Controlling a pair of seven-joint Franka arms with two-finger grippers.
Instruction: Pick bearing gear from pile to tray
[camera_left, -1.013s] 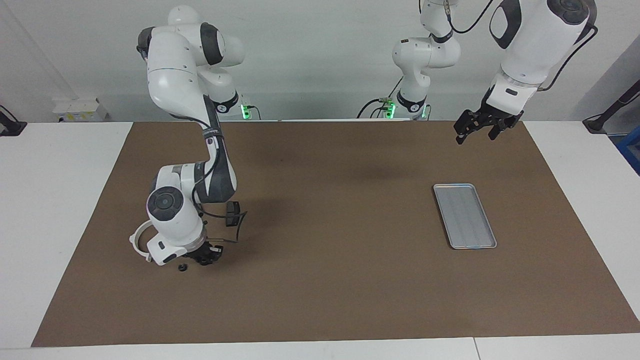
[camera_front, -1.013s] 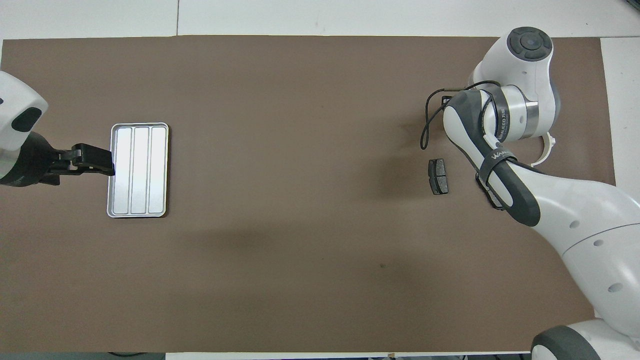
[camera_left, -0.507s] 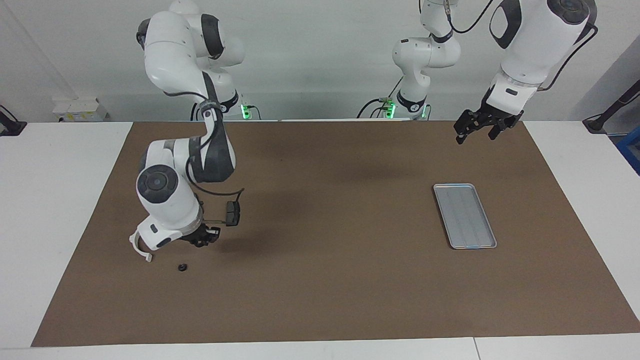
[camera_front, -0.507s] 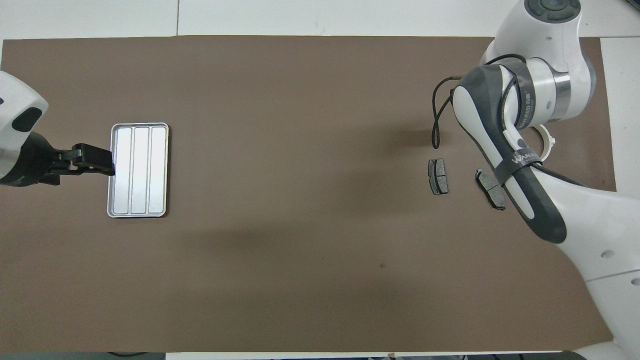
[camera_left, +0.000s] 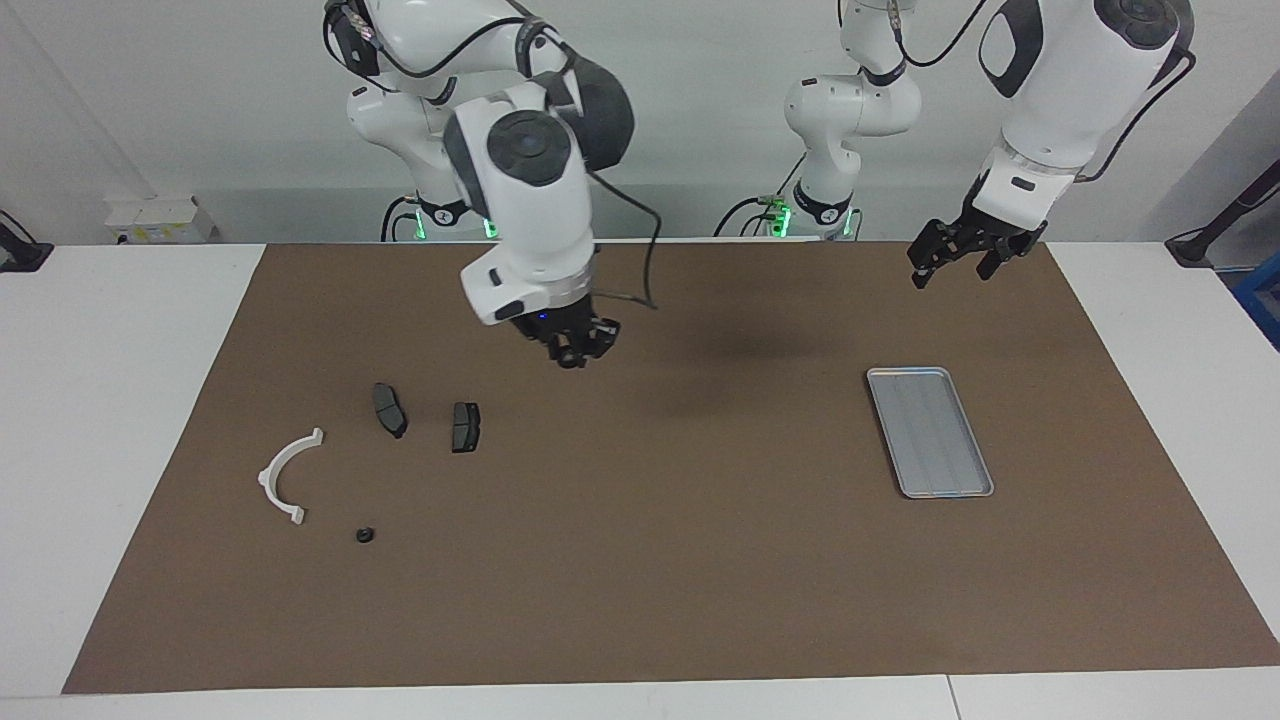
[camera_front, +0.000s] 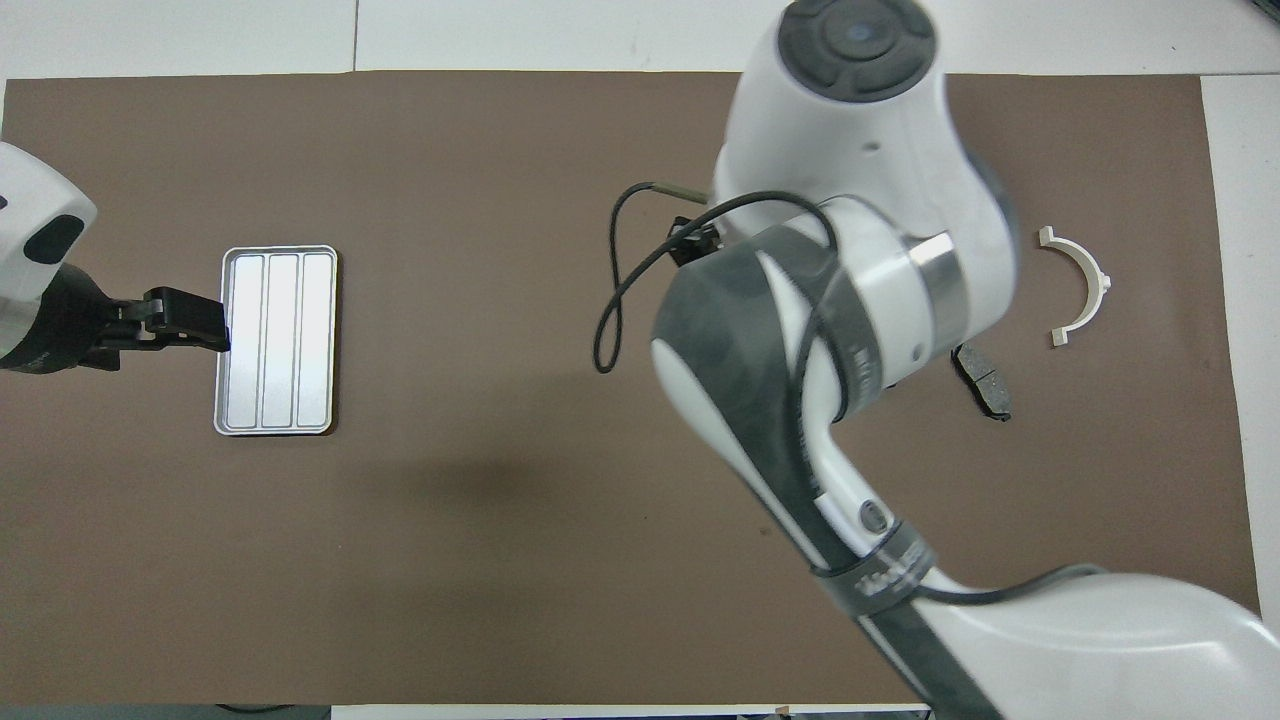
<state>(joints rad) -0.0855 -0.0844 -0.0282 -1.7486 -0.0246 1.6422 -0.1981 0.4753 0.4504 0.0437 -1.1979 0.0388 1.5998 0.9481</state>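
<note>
Right gripper (camera_left: 572, 357), over bare mat: grip and load too small to tell. Left gripper (camera_left: 950, 275): spread, holding nothing, waiting; tray (camera_left: 930, 432), one, close by. Toward the right arm's end from the right gripper: brake pads (camera_left: 390, 410), two, one hidden overhead by the arm; white bracket (camera_left: 285, 478), one; black round piece (camera_left: 365, 535), one

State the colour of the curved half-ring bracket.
White; the curved half-ring bracket shows best in the facing view.

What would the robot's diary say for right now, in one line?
right gripper: raised over mat, mid-table | left gripper: open, waiting over mat | tray: empty | pile: on mat
</note>
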